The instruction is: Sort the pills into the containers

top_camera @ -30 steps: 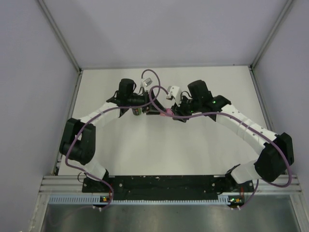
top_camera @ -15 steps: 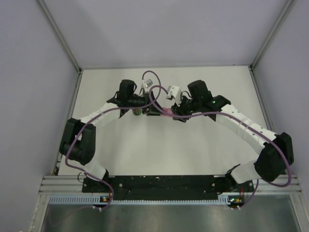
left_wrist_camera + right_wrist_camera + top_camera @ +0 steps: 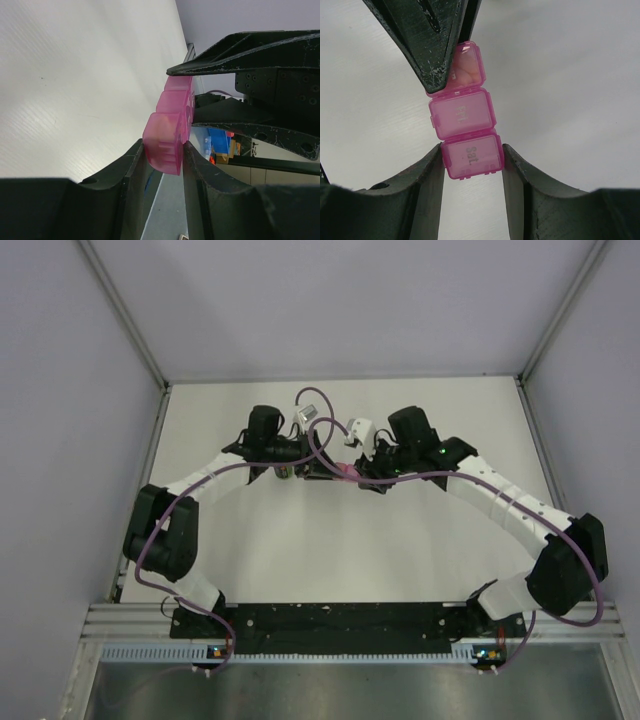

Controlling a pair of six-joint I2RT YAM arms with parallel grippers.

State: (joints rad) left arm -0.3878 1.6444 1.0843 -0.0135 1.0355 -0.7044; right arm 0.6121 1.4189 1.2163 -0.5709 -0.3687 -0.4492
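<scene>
Right gripper (image 3: 472, 152): closed on the pill box (image 3: 462, 114), one finger flat against each side wall of the end cell.

Left gripper (image 3: 164, 147): drawn in round the opposite end, both fingers seemingly touching the walls; firmness of hold not readable.

Desk (image 3: 330, 560): white. Box between the two grippers, over the far middle, well away from the near edge. Lifted, not resting.

Pill box: pink, see-through, three joined cells in view, lids down.

Cells: Sat cell (image 3: 471, 155) in the right grip. Fri cell (image 3: 461, 114) free in the middle. Third cell (image 3: 468, 67) partly under the left fingers, paler patch inside, pill or not unclear.

Handling, as judged: probably steadying the box ahead of lifting a lid.
- Keep both grips in one line to spare the joins.
- Squeeze lightly on the thin plastic.
- Hold below the lid seam, leaving the tabs free.
</scene>
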